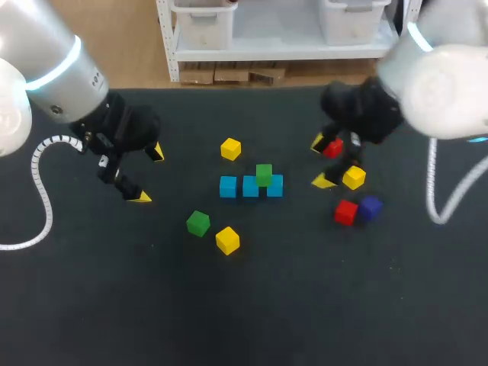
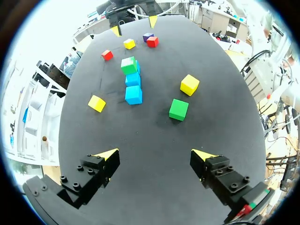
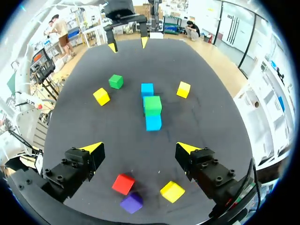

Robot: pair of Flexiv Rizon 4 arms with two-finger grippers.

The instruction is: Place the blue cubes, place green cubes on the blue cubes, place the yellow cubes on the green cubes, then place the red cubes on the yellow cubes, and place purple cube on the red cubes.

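Both left hand point(image 1: 149, 174) and right hand point(image 1: 320, 162) stand wide, empty; loose green cube point(image 1: 198, 223), 7 o'clock of blue cubes point(image 1: 251, 186), is likely light and rigid: pinch opposite flat faces.

No legible writing

No letters, numbers, labels or signs can be read in any view. The faces of the green cube point(image 1: 264, 174) and the blue cubes point(image 1: 228, 187) are seen as plain colour. Nothing legible is found on the dark table point(image 1: 114, 305), and any marking on the housing of the left arm point(image 1: 53, 53) or the right arm point(image 1: 442, 91) is too small to be made out.
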